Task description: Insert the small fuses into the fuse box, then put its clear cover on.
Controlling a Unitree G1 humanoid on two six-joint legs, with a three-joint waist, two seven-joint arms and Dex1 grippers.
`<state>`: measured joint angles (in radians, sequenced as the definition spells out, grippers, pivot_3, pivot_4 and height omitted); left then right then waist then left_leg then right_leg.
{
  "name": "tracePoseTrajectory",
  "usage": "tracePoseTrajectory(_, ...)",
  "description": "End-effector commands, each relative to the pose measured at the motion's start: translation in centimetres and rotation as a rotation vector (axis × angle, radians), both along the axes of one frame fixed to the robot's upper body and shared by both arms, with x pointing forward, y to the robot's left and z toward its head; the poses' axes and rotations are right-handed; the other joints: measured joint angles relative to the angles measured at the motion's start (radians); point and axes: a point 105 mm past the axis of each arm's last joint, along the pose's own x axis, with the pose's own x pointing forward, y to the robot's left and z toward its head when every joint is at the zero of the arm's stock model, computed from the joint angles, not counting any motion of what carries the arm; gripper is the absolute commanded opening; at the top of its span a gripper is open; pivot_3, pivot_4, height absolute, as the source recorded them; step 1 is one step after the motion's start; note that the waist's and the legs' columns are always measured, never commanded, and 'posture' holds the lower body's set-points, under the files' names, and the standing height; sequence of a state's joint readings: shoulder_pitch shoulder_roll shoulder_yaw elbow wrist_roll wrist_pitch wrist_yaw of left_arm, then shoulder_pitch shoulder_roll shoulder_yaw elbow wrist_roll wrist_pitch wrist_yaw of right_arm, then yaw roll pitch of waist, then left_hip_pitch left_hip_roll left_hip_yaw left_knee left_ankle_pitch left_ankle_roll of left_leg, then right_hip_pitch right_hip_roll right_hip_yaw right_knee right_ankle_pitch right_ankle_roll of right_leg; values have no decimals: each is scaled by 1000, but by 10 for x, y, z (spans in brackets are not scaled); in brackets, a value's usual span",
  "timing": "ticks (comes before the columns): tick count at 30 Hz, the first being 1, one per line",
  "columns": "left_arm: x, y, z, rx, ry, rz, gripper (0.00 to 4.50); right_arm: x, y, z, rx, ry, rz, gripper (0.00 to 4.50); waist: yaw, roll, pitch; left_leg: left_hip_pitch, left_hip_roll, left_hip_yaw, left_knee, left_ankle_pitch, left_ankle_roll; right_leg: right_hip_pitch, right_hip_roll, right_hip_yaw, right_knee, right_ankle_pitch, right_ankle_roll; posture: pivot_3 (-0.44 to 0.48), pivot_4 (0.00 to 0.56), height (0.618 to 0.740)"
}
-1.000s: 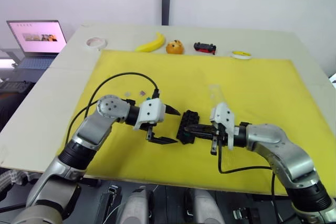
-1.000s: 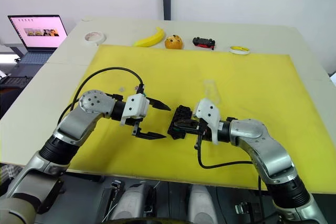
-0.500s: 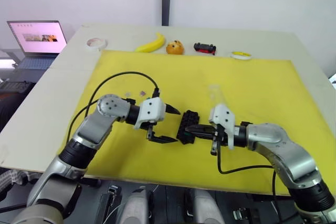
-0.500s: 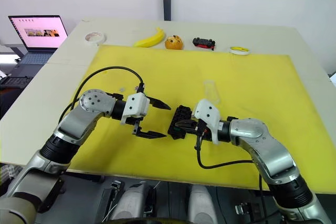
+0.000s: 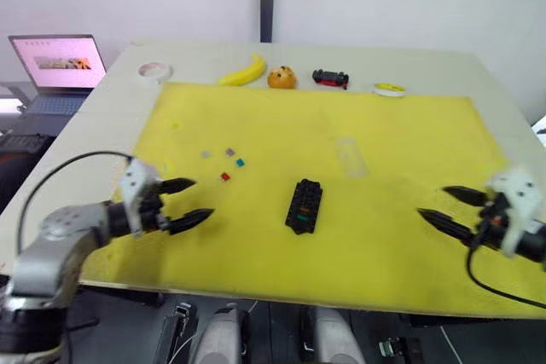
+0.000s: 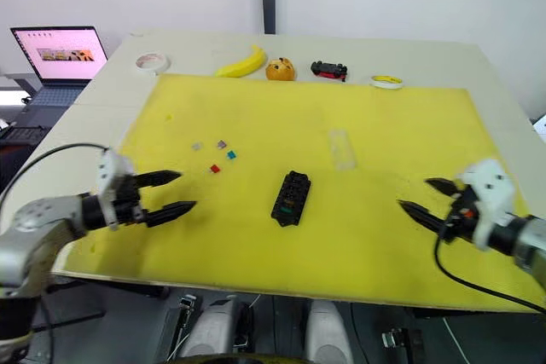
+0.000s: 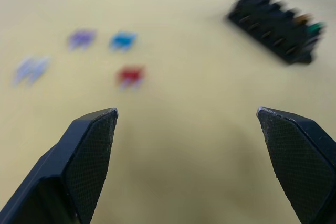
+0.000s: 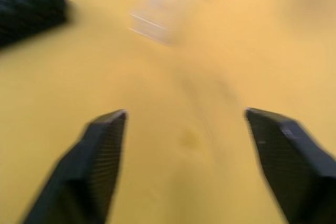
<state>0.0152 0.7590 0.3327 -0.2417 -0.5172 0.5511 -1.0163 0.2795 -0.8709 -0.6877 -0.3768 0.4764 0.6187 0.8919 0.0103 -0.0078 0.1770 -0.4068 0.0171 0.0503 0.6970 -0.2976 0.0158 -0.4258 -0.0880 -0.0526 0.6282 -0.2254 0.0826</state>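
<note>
The black fuse box (image 5: 304,205) lies on the middle of the yellow mat (image 5: 401,134), with an orange and a green fuse seated near its front end. Several loose small fuses lie to its far left: grey (image 5: 206,154), purple (image 5: 229,152), teal (image 5: 240,161) and red (image 5: 225,176). The clear cover (image 5: 350,157) rests flat on the mat behind and right of the box. My left gripper (image 5: 201,199) is open near the mat's front left, nothing between its fingers. At the mat's front right my right gripper (image 5: 431,200) is open and empty too. The left wrist view shows the box (image 7: 275,24) and the red fuse (image 7: 129,75).
Along the table's back edge sit a white tape roll (image 5: 156,70), a banana (image 5: 244,72), an orange (image 5: 282,78), a black-and-red toy car (image 5: 331,79) and a yellow tape roll (image 5: 390,89). An open laptop (image 5: 56,61) stands at the far left.
Both arms have pulled away from the fuse box to the mat's sides. The right gripper has gone from shut to open. The loose fuses now show.
</note>
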Motion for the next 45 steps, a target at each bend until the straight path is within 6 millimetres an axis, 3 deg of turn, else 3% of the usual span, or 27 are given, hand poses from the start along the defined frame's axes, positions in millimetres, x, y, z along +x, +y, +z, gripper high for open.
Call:
tracePoseTrajectory(1,-7,50,9,2,0,178,4500,-10,-26,17,-72,-54,-62,4439,1,0,0,0,0,0,0,0,0,0,0,0,0,-1,-1,0,150,740)
tracePoseTrajectory(3,-14,77,7,15,29,274,4500,-14,-34,18,-77,-55,-89,4439,1,0,0,0,0,0,0,0,0,0,0,0,0,-2,-1,0,150,740)
tracePoseTrajectory(5,-19,90,4,27,57,318,4500,-13,-34,18,-80,-60,-91,4439,1,0,0,0,0,0,0,0,0,0,-1,0,0,-3,-2,0,150,740)
tracePoseTrajectory(9,-15,78,6,13,65,291,4500,-5,-22,20,-73,-84,-59,4439,4,0,0,0,0,0,0,-1,0,0,-2,0,0,-4,-2,0,150,740)
tracePoseTrajectory(11,-12,65,10,-21,73,259,4500,1,-7,23,-54,-100,-11,4439,3,0,0,-1,0,0,0,-1,0,0,-2,0,0,-4,-2,0,150,740)
tracePoseTrajectory(14,-10,30,21,-116,99,162,4500,8,32,28,-5,-116,128,4439,2,0,0,-1,0,0,0,-1,0,0,-3,0,0,-3,-2,0,150,740)
tracePoseTrajectory(17,-11,8,27,-185,157,103,4500,12,64,32,32,-121,234,4439,0,0,0,0,0,0,0,-1,0,0,-3,0,1,-3,-1,0,150,740)
tracePoseTrajectory(19,-8,-12,29,-255,231,77,4500,16,104,37,76,-138,359,4439,-1,0,0,0,0,0,0,-1,0,0,-3,1,1,-3,0,0,150,740)
tracePoseTrajectory(23,2,-36,24,-435,456,86,4500,16,159,45,186,-161,531,4439,2,0,0,0,0,-1,0,0,0,0,-2,0,2,-1,2,0,150,740)
tracePoseTrajectory(26,11,-48,29,-520,506,83,4500,9,186,44,251,-147,643,4439,4,-3,0,-1,-1,-2,0,0,0,0,-2,0,2,-1,3,0,150,740)
tracePoseTrajectory(32,29,-55,29,-765,614,174,4500,16,207,37,234,-151,673,4439,-5,-4,-1,0,-2,-2,0,0,0,0,-3,1,3,-1,3,0,150,740)
tracePoseTrajectory(36,36,-60,19,-812,693,306,4500,21,216,38,230,-170,683,4439,1,-4,-1,0,-2,-3,0,0,-1,0,-7,2,3,-1,2,0,150,740)
tracePoseTrajectory(45,46,-63,11,-854,753,379,4500,31,228,24,193,-162,671,4439,3,-3,-1,0,-5,-1,0,0,-2,0,-7,0,3,-2,1,0,150,740)
